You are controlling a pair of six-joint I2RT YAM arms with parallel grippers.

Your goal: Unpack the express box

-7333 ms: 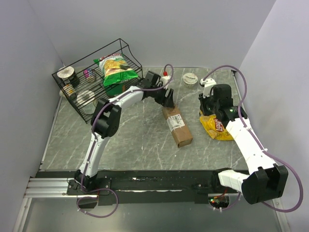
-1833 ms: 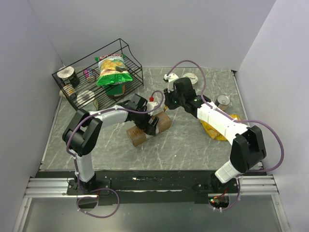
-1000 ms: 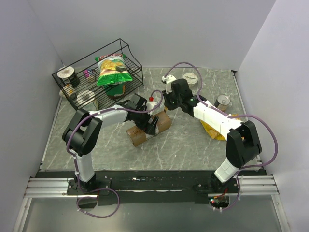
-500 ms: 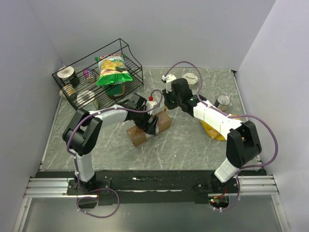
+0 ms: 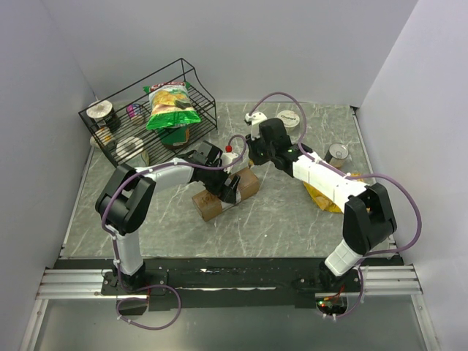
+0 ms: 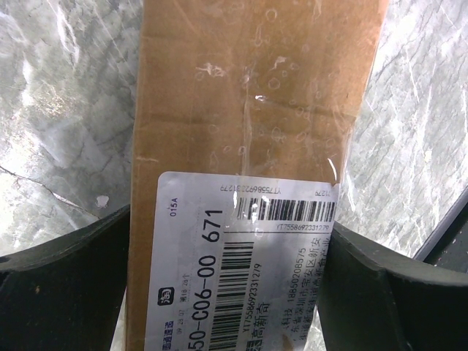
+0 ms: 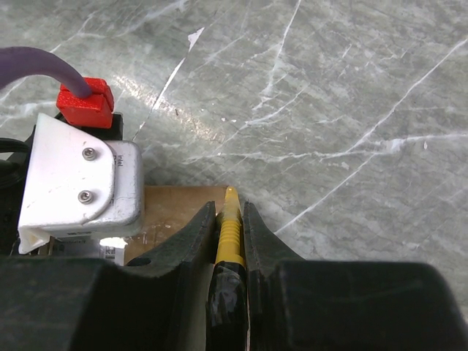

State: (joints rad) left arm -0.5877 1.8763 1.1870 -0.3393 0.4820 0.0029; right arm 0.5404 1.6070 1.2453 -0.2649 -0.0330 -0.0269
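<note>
The express box (image 5: 210,205), brown cardboard with a white label, lies slantwise on the table's middle. My left gripper (image 5: 228,187) straddles it, and its wide-spread fingers (image 6: 66,292) are closing on both long sides of the box (image 6: 248,110) at the label. My right gripper (image 5: 253,159) hovers at the box's far end. It (image 7: 230,208) is shut on a black tool with a yellow tip (image 7: 229,234). The tip points down at the cardboard edge (image 7: 183,208), beside the left wrist's white camera (image 7: 73,175).
A black wire rack (image 5: 124,139) at the back left holds a green chip bag (image 5: 172,102) and cans. A white tub (image 5: 290,118), a tin can (image 5: 338,153) and a yellow chip bag (image 5: 327,196) lie to the right.
Since the oldest frame the box has been dragged left and turned, and my right arm has come from the yellow chip bag to the box. Over the last second nothing visibly moves.
</note>
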